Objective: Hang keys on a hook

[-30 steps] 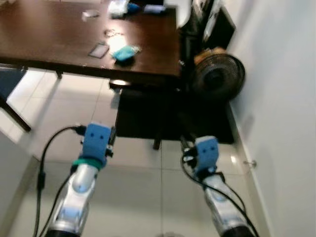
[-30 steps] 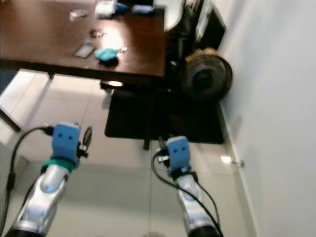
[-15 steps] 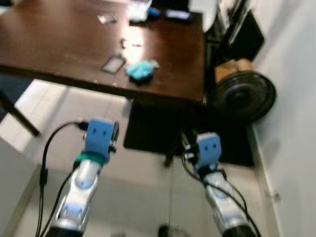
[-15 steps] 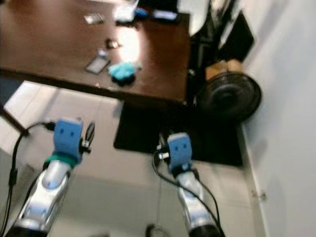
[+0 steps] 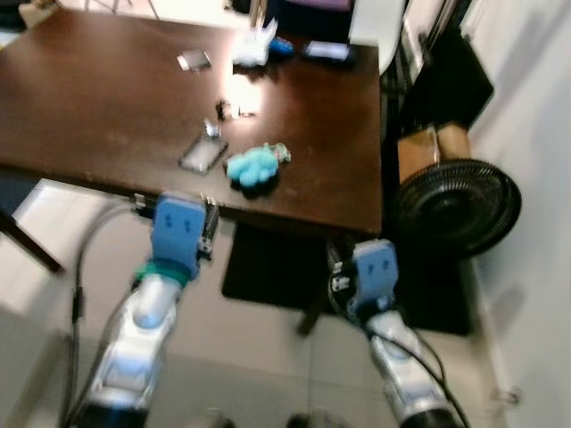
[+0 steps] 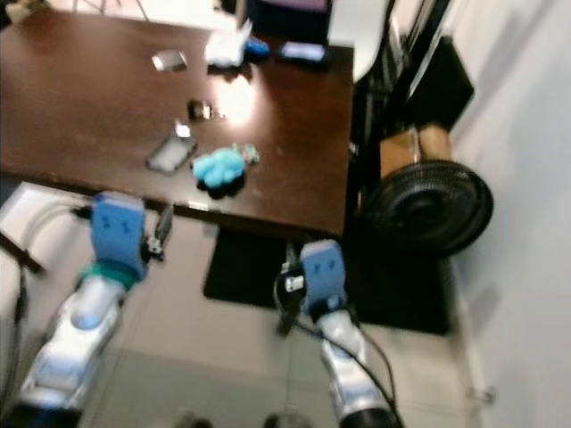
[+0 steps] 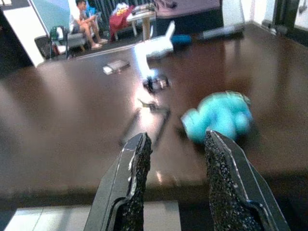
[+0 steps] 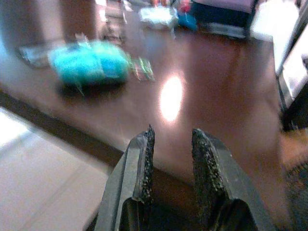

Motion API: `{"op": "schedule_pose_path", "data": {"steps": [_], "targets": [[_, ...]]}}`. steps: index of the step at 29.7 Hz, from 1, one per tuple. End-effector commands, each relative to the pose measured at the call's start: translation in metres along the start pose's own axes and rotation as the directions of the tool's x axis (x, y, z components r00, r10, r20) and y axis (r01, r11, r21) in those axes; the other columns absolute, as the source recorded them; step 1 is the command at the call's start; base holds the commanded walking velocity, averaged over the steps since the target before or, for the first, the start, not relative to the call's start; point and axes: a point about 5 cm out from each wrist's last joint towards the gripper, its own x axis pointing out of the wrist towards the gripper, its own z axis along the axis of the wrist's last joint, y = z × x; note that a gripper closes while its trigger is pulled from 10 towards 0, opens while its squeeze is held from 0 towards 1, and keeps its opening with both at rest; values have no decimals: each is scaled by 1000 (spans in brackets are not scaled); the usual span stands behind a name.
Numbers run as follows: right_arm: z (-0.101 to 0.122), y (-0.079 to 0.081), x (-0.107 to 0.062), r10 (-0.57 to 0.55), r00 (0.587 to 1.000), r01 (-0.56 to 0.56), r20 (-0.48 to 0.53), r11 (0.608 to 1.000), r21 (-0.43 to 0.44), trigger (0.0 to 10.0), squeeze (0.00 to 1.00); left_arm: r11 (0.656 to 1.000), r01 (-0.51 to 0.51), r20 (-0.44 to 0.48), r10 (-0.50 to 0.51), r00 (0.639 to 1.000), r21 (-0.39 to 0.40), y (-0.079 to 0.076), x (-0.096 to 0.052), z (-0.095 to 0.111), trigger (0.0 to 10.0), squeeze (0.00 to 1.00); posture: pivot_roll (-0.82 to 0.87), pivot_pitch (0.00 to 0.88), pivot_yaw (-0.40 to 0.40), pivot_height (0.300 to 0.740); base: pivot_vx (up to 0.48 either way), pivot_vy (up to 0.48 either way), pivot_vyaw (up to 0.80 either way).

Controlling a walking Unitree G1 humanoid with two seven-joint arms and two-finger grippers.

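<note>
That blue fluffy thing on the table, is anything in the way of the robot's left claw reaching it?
Nothing visible blocks it. The left gripper is at the table edge, fingers apart, and the blue fluffy keychain lies just beyond on bare wood. A flat clear card lies beside it, off to the side.

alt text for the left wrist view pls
The left tool, its two black fingers apart and holding nothing, points over a dark wooden table at a fluffy blue keychain near the edge. A flat clear card holder lies beside it.
</note>
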Motion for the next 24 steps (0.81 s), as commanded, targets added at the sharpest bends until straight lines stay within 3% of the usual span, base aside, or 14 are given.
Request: {"op": "schedule_pose_path", "data": {"steps": [1, 2, 3, 12, 17, 21, 24], "targets": [[22, 2, 10, 12, 997, -10, 79, 1000, -24, 10000, 0, 999, 44, 86, -41, 995, -33, -5, 8, 30, 10000, 0, 56, 86, 67, 740, 454, 0, 0], [22, 2, 10, 12, 997, -10, 79, 1000, -24, 10000, 0, 999, 44, 86, -41, 995, -33, -5, 8, 30, 10000, 0, 56, 86, 67, 740, 454, 0, 0], [39, 0, 18, 5, 990, 0, 141, 999, -33, 10000, 0, 997, 66, 135, -60, 989, -40, -8, 11, 45, 10000, 0, 56, 86, 67, 740, 454, 0, 0], [73, -7, 28, -6, 967, 18, 254, 999, -45, 10000, 0, 993, 104, 202, -92, 975, -47, -10, 16, 72, 10000, 0, 54, 85, 70, 740, 454, 0, 0], [70, -8, 27, 2, 972, 15, 237, 998, -69, 10000, 0, 985, 166, 196, -154, 968, -47, -16, 15, 79, 10000, 0, 57, 77, 68, 740, 430, 0, 0], [58, -5, 22, 39, 981, -15, 190, 992, -124, 10000, 0, 970, 220, 143, -205, 968, -103, -23, 14, 73, 10000, 0, 58, 76, 68, 740, 0, 0, 0], [56, -5, 21, 44, 982, -20, 182, 991, -134, 10000, 0, 968, 232, 137, -218, 966, -95, -24, 13, 73, 10000, 0, 55, 75, 70, 740, 0, 0, 0]]}}
